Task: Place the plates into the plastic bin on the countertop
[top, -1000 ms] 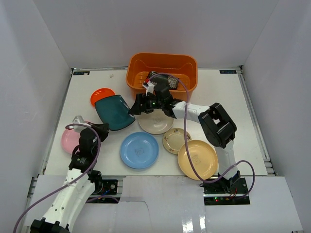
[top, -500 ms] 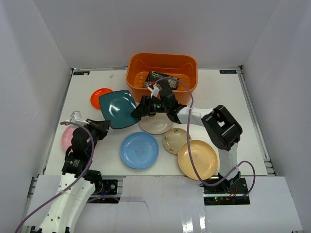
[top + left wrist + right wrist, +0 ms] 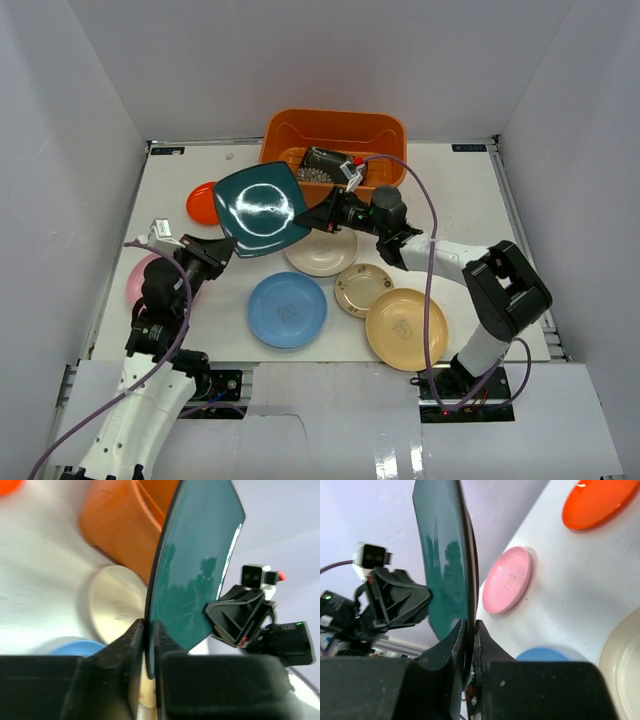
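Note:
The square dark teal plate (image 3: 262, 210) hangs tilted above the countertop (image 3: 450, 200), its face toward the top camera. My left gripper (image 3: 218, 248) is shut on its lower left edge (image 3: 148, 640). My right gripper (image 3: 320, 213) is shut on its right edge (image 3: 470, 645). The orange plastic bin (image 3: 335, 118) stands at the back, with a black flowered plate (image 3: 325, 165) inside. On the countertop lie the orange-red (image 3: 203, 200), pink (image 3: 140, 285), blue (image 3: 287, 309), cream (image 3: 320, 255), small beige patterned (image 3: 362, 288) and tan-yellow (image 3: 406, 328) plates.
White walls enclose the countertop on three sides. The right arm stretches across the cream plate, its cable looping over the bin's front rim. The teal plate hides part of the orange-red plate from above.
The teal plate has risen off the countertop and tipped up toward the camera. My right gripper, open before, has shut on its right edge. The left gripper came up with it.

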Controlling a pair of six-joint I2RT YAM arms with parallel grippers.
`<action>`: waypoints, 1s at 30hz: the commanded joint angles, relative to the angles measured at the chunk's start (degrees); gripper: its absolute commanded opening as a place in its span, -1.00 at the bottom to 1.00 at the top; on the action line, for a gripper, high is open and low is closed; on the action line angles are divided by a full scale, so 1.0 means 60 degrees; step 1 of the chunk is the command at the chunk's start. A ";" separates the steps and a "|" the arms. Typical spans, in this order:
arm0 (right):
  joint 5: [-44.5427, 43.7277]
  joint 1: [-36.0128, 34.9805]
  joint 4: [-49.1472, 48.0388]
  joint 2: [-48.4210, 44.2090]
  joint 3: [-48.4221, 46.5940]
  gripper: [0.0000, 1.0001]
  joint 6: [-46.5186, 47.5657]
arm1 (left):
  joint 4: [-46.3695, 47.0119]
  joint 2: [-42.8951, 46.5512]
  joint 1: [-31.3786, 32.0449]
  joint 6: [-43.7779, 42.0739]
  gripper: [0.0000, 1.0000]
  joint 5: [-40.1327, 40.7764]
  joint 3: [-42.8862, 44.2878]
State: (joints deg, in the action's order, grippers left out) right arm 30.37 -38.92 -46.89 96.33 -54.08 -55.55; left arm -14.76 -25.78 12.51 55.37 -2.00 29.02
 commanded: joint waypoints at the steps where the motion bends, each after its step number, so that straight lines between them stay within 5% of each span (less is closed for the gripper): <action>1: 0.0066 0.0331 -0.1676 -0.0893 0.0370 -0.85 -0.0130 | 0.1697 -0.0199 0.0082 -0.0117 -0.44 -0.1203 0.0394; 4: 0.0050 0.1064 -0.1545 -0.1494 0.0401 -0.85 -0.0672 | 0.1889 -0.0828 0.0082 -0.0482 0.12 -0.1716 0.0510; 8: -0.0066 0.2104 -0.0991 -0.1890 0.0065 -0.85 -0.1420 | 0.2036 -0.1781 0.0112 -0.0995 0.39 -0.2332 0.0949; 17: -0.1164 0.3438 0.0387 -0.1306 -0.1399 -0.85 -0.1333 | 0.1540 -0.3128 0.0229 -0.1787 0.54 -0.2450 0.1666; 22: -0.2333 0.3746 0.2345 -0.0325 -0.2980 -0.85 -0.0019 | 0.0236 -0.4956 0.0244 -0.2403 0.56 -0.2655 0.2239; 30: -0.3553 0.3747 0.4270 0.1258 -0.4974 -0.85 0.1230 | 0.0687 -0.6322 0.0361 -0.2066 0.56 -0.1820 0.2020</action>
State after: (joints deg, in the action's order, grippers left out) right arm 12.12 -16.62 -18.48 103.94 -78.24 -50.96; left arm -11.79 -62.87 14.17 42.89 -15.27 40.99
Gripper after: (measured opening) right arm 0.120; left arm 0.778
